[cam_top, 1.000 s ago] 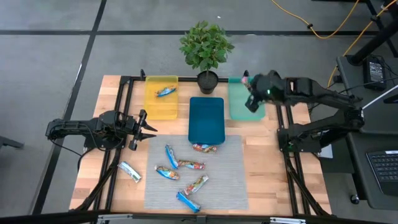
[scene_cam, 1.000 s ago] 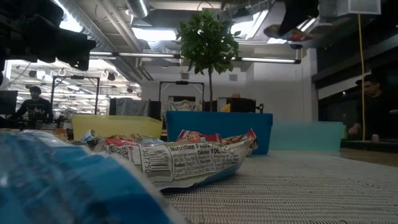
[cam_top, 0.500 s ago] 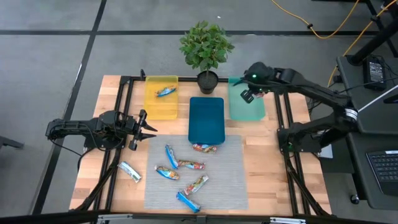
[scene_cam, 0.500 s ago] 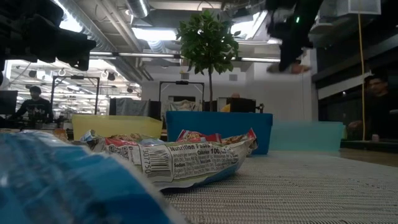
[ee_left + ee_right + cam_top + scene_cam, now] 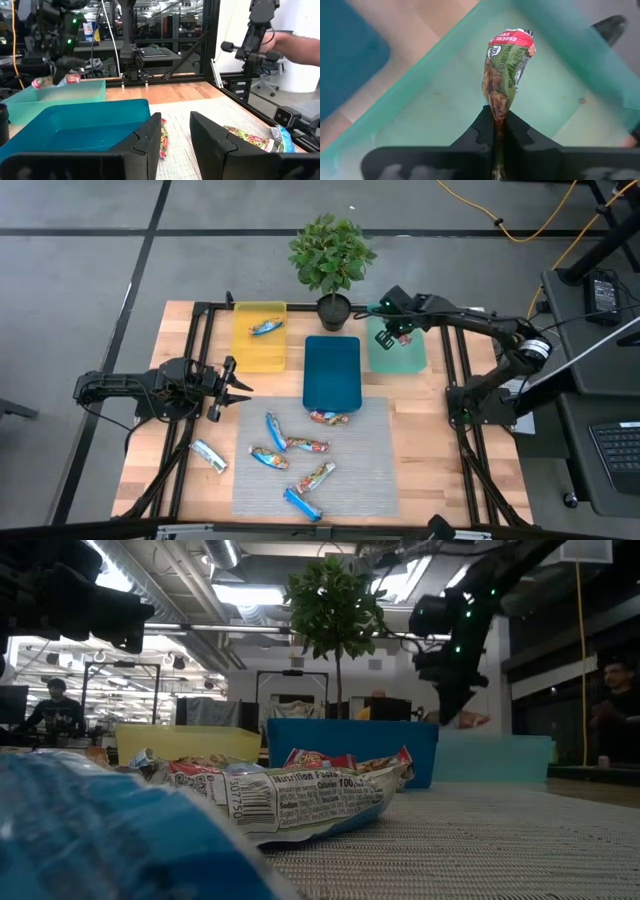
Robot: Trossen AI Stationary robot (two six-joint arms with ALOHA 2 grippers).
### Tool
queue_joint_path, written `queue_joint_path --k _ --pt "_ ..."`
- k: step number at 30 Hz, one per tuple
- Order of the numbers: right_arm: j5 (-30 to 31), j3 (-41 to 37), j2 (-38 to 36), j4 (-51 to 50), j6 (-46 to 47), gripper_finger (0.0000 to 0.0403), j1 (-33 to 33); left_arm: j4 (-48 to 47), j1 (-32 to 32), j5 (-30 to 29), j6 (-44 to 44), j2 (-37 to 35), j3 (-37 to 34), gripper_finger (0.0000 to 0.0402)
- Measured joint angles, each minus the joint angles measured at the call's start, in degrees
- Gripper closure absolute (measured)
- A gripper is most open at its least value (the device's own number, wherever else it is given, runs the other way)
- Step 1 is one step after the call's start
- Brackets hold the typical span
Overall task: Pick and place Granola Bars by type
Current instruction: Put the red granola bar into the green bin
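Note:
My right gripper (image 5: pixel 388 336) hangs over the pale teal tray (image 5: pixel 405 358) at the table's far right, shut on a red-and-green granola bar (image 5: pixel 506 65). My left gripper (image 5: pixel 238 388) waits open above the table's left side, clear of everything. Several bars lie flat on the grey mat (image 5: pixel 365 470): red-orange ones (image 5: pixel 329 418) (image 5: pixel 307 445), blue ones (image 5: pixel 275 432) (image 5: pixel 302 503). A silvery bar (image 5: pixel 208 455) lies on the bare wood left of the mat. One bar (image 5: pixel 265 327) rests in the yellow tray (image 5: pixel 259 352). My right gripper pinches the bar around its middle between its two fingers, coming from above and pointing down. The rest of the bar sticks out on both sides of the fingers over the teal tray's floor. In the low view the bar (image 5: pixel 472 720) is lifted clear, just above the tray's rim.
The dark blue tray (image 5: pixel 331 370) lies between the yellow and teal trays, its near end on the mat. A potted plant (image 5: pixel 331 255) stands at the far edge behind it. Black frame rails run along both table sides. People are in the room beyond.
My right gripper has moved toward the table's left and come down from high up to just above the teal tray, tipping to point down, still shut on the bar. The left arm and the bars on the mat have kept still.

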Motion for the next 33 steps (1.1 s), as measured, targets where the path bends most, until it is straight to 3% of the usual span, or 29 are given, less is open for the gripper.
queue_joint_path --k 6,14,21,33 --pt "-0.2 -0.6 4.9 1.1 -0.8 0.0366 -0.2 0.0 0.0 0.0 0.0 0.0 0.0 0.0309" --pt "-0.2 -0.6 10.7 3.5 -1.7 0.0387 -0.2 0.0 0.0 0.0 0.0 0.0 0.0 0.0304" --pt "-0.7 -0.6 11.1 4.0 -2.6 0.0355 -0.2 0.0 0.0 0.0 0.0 0.0 0.0 0.0309" --pt "-0.3 0.0 11.1 4.0 -2.5 0.0352 -0.2 0.0 0.0 0.0 0.0 0.0 0.0 0.0307"
